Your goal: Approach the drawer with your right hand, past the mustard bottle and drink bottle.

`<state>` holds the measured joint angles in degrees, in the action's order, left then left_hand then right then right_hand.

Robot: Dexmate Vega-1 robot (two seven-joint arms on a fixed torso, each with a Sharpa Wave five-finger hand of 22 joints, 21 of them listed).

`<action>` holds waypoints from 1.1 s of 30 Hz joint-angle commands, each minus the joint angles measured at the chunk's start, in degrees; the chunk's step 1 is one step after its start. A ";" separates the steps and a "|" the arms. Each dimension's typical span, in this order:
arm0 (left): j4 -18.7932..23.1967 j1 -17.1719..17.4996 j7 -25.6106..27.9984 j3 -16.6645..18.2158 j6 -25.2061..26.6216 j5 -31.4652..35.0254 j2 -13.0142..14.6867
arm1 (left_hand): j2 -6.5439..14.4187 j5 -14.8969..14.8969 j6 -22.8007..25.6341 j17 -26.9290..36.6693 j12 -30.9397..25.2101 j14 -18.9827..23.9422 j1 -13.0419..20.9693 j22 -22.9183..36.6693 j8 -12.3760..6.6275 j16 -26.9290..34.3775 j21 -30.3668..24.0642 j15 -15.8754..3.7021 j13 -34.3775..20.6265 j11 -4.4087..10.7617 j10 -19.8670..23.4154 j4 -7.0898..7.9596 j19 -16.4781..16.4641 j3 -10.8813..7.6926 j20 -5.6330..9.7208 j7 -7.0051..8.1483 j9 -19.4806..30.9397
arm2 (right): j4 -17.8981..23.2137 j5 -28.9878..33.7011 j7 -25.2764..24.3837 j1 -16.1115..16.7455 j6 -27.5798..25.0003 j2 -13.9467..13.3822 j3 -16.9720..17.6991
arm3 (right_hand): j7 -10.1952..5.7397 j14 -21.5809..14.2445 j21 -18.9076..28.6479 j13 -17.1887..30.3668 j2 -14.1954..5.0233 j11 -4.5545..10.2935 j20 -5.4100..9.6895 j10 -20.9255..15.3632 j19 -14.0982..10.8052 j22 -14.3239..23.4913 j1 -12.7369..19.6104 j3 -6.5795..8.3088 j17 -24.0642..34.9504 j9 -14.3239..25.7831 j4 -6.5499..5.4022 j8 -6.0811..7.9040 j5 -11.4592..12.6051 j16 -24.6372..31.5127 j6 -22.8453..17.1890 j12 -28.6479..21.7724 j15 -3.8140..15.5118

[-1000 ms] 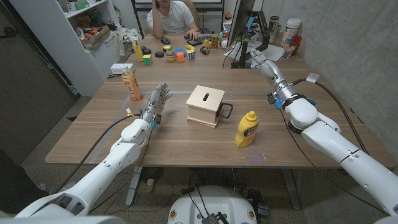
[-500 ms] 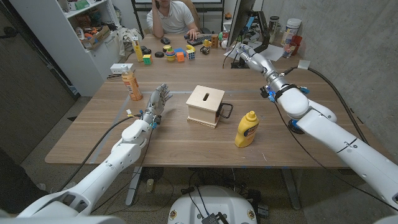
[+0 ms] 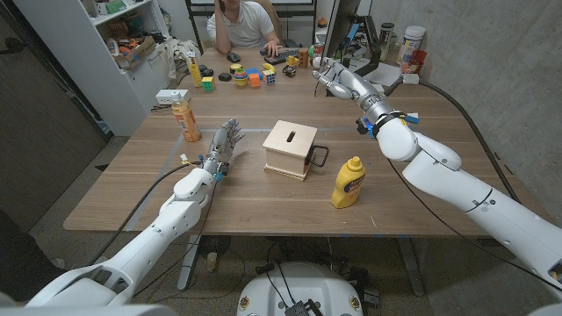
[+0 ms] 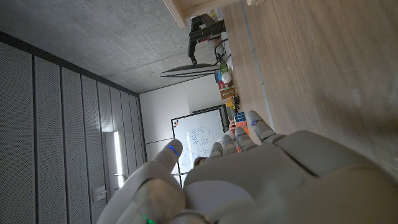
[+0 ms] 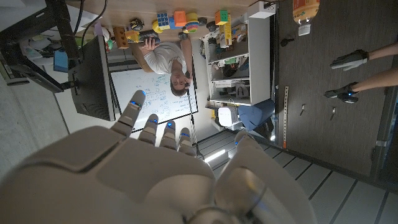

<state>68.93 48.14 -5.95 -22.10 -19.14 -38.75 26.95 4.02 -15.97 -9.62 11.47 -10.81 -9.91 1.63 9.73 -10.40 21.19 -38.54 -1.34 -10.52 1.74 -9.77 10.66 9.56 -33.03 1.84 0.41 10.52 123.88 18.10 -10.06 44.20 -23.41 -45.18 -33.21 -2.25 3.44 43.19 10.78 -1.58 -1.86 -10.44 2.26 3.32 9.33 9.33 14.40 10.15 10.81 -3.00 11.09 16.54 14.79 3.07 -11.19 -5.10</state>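
Far right of the table (image 3: 132, 197): right hand (image 3: 332, 75), fingers spread, holding nothing (well beyond drawer (image 3: 291, 149) and mustard bottle (image 3: 349, 182)).

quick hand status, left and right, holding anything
Left hand: open, fingers apart, holding nothing.
Right hand: open, fingers extended, holding nothing.

You've got the pale wooden drawer (image 3: 290, 148) mid-table, black handle facing the yellow mustard (image 3: 348, 183) standing just beside it. The orange drink bottle (image 3: 185, 119) stands upright, well off toward your left.
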 commanded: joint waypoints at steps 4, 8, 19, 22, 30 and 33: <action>-0.58 -0.38 -0.53 -0.34 -0.15 0.12 -0.43 | 6.93 0.04 -4.35 -0.04 -0.16 -8.50 -0.07 0.26 -0.33 0.42 0.24 0.09 -0.08 -0.07 -6.63 -0.04 4.12 -0.48 3.45 -0.05 0.22 | 2.37 19.33 5.58 -3.30 -7.47 1.53 -9.97 | -0.32 -1.75 -0.39 0.21 -0.45 0.12 -0.50 -0.55 -2.63 0.10 1.74 0.31 -0.06 0.06 0.84 0.06 -0.01 0.14 0.25 -0.16 0.15; -0.49 -0.24 -0.63 -0.35 -0.15 0.08 -0.37 | 6.93 0.04 -4.31 -0.04 -0.18 -8.45 -0.07 0.26 -0.34 0.45 0.29 0.14 -0.08 -0.10 -6.58 -0.05 4.04 -0.49 3.42 -0.04 0.22 | 0.83 26.06 7.63 -4.04 -7.77 3.02 -13.09 | -1.11 -1.98 -0.78 0.21 -0.33 0.36 -1.05 -1.31 -3.79 0.07 2.27 0.22 -0.05 0.06 1.22 0.48 0.01 -0.07 -0.96 -0.35 0.26; -0.89 0.17 -0.87 -0.13 -0.41 -0.30 -0.40 | 6.90 0.07 -4.27 -0.07 -0.16 -8.48 -0.11 0.26 -0.34 0.47 0.53 0.19 -0.08 -0.07 -6.57 -0.03 3.95 -0.52 3.35 -0.06 0.22 | -2.94 41.63 16.16 -5.40 -6.58 7.70 -18.83 | -2.12 -2.81 -2.28 0.24 0.62 1.69 -1.72 -2.76 -4.01 0.10 1.51 -0.90 0.07 0.10 0.98 0.87 -0.16 -0.22 -2.94 -0.60 0.79; -1.08 0.14 -1.05 -0.10 -0.45 -0.39 -0.42 | 6.90 0.08 -4.30 -0.07 -0.17 -8.51 -0.13 0.27 -0.32 0.48 0.64 0.22 -0.08 -0.07 -6.52 -0.03 3.99 -0.53 3.35 -0.08 0.22 | -4.16 45.29 18.01 -5.48 -5.51 8.88 -19.93 | -2.15 -3.27 -2.53 0.24 0.86 1.86 -1.66 -2.83 -4.37 0.14 1.62 -1.08 0.06 0.09 1.11 0.84 -0.12 -0.18 -3.11 -0.54 1.15; -1.83 -0.09 -1.30 -0.05 -0.45 -0.57 -0.58 | 6.89 0.11 -4.27 -0.09 -0.17 -8.47 -0.16 0.27 -0.32 0.53 0.86 0.19 -0.08 -0.01 -6.48 -0.02 3.89 -0.55 3.29 -0.03 0.22 | -6.10 51.03 23.77 -5.89 -1.60 11.21 -20.71 | -2.88 -5.23 -3.45 0.21 1.38 2.75 -1.64 -4.88 -6.09 0.28 2.28 -1.58 -0.05 0.08 1.65 1.55 0.15 -0.11 -6.26 -0.93 2.01; -2.33 -0.29 -1.55 -0.05 -0.49 -0.69 -0.75 | 6.89 0.12 -4.29 -0.10 -0.16 -8.45 -0.16 0.27 -0.31 0.53 0.93 0.17 -0.08 0.05 -6.47 -0.03 3.86 -0.57 3.32 0.01 0.23 | -6.62 51.59 25.58 -5.94 -0.12 11.91 -20.49 | -2.83 -6.20 -3.64 0.23 1.55 2.44 -1.56 -6.23 -7.24 0.33 2.22 -1.88 -0.05 0.10 1.64 1.54 0.23 -0.03 -6.90 -1.26 2.35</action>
<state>67.73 48.16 -6.97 -22.25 -19.51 -39.07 26.49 4.02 -15.97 -9.62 11.18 -10.81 -9.91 1.63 9.73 -10.40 21.43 -37.88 -1.34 -10.51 1.74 -9.77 10.66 9.56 -33.03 1.84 0.41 10.52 119.93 62.21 8.33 38.83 -27.94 -36.59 -52.00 -5.03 -1.90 39.81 10.78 -0.58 0.85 -11.91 -2.68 -3.04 9.49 11.53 12.92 10.15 10.80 -1.31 12.30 16.54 14.80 -3.00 -11.92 -2.85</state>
